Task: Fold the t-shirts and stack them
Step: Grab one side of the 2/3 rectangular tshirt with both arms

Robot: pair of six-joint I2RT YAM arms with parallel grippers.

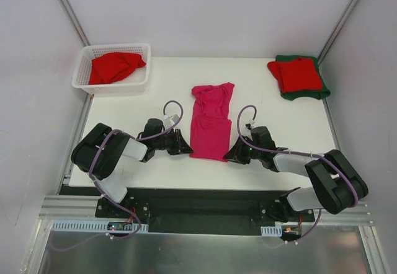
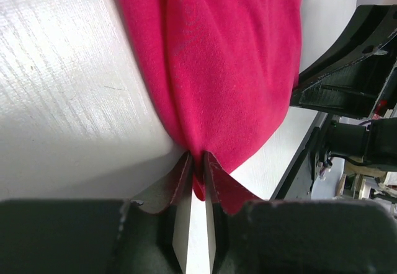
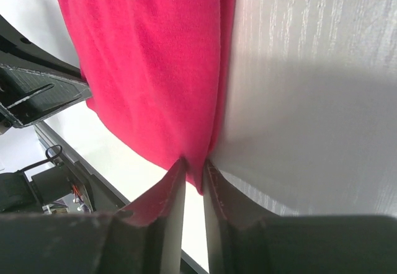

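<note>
The magenta-pink t-shirt lies folded lengthwise in the middle of the table. My left gripper is shut on its near left corner, and the pink cloth shows pinched between the fingertips of my left gripper. My right gripper is shut on the near right corner, where the cloth is pinched in my right gripper. A red t-shirt lies crumpled in the basket. A folded red t-shirt lies on a dark green one at the back right.
The white lattice basket stands at the table's back left corner. The table's near edge runs just below both grippers. The right arm shows in the left wrist view, close by.
</note>
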